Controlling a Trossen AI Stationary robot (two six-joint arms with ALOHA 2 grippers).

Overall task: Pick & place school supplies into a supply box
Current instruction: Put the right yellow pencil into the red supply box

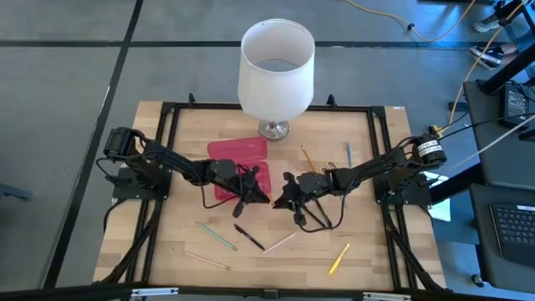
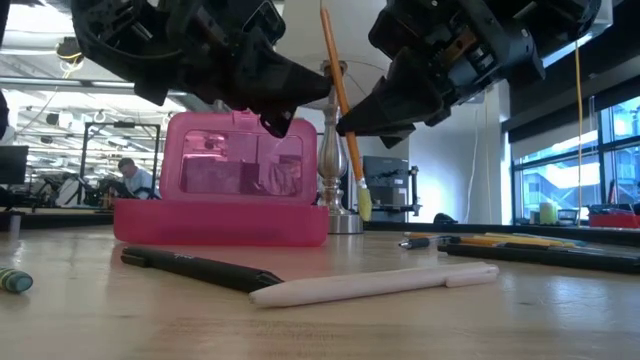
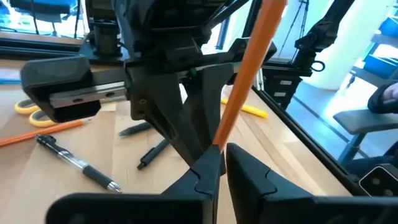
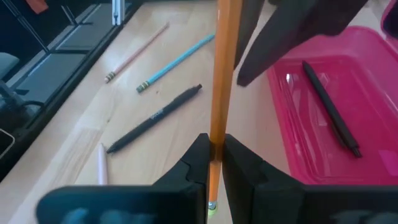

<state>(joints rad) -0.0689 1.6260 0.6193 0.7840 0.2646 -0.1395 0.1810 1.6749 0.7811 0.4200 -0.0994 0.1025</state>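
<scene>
Orange pencil (image 2: pixel 341 100) near upright above bench (image 1: pixel 359 226), beside open pink supply box (image 1: pixel 251 171). Right claw (image 4: pixel 213 155) clenched on it; left claw (image 3: pixel 219 163) seemingly pinching it too. Risk: double grip twists pencil, drops outside box.

A robotics lab or workshop: a wooden table (image 1: pixel 359 226) in a black metal frame (image 1: pixel 167 113) stands on grey floor, cables (image 1: pixel 380 12) trailing, monitors (image 2: pixel 385 185), ceiling rigging and a seated person (image 2: pixel 130 175) behind.
</scene>
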